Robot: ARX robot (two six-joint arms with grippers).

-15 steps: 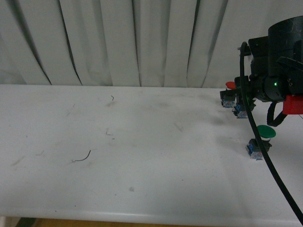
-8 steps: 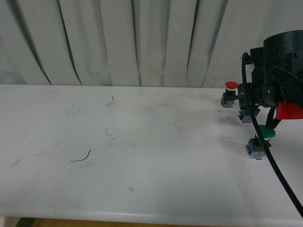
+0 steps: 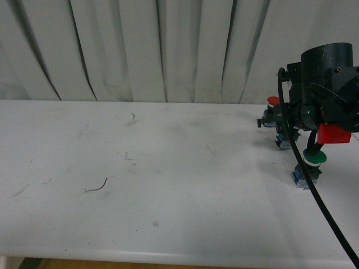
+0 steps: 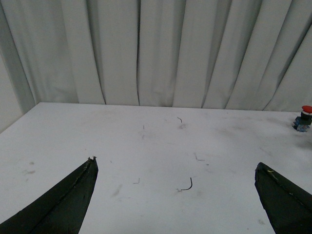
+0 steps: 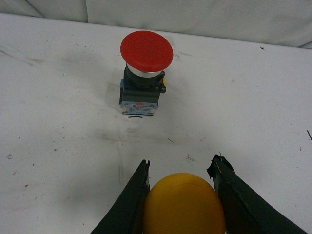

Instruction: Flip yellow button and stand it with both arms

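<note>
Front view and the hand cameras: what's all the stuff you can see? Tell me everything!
yellow button: one, orange-yellow cap, between the right gripper's fingers, the cap seen only in the right wrist view
red button: one, red cap on a black and blue body, standing on the table just beyond the yellow one
green button: one, green cap, standing near the table's right side, partly behind a cable
wire scraps: three, dark and thin, on the table's left half
table: one, white, scuffed
curtain: one, pale grey, pleated, behind the table
cable: one, black, hanging from the right arm
left gripper: one, black, open, above the table
right gripper: one, black, closed on the yellow cap
</note>
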